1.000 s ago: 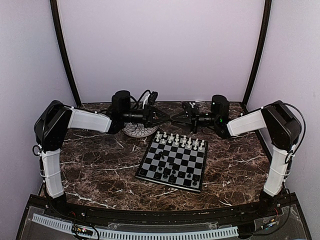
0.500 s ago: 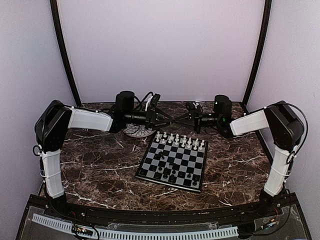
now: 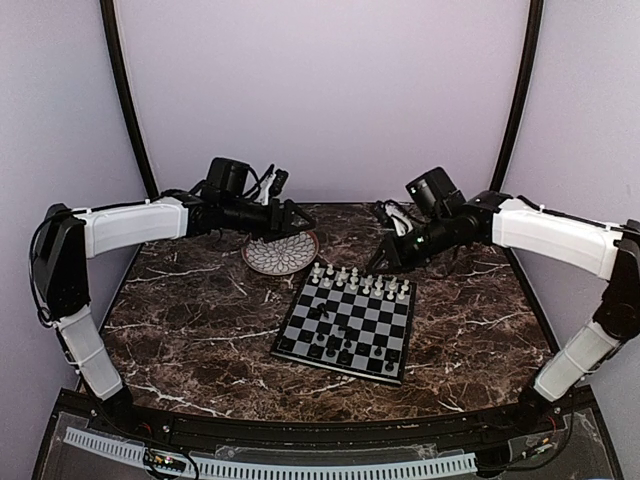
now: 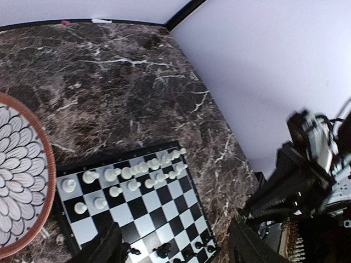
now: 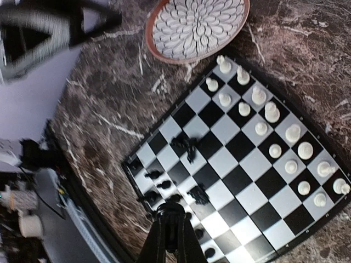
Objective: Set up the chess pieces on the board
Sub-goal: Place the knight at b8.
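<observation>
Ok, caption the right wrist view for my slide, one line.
Shut right gripper looks down on the board: white pieces in two rows, black pieces scattered, patterned plate beyond.

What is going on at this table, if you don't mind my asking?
Two robot arms are setting up a chess set. White pieces fill the two far rows of the board. Black pieces are only partly placed along the near edge, and a few sit loose mid-board. Only the right arm holds a piece: the left gripper hovers open near the plate, and the right gripper is closed on it above the board.
</observation>
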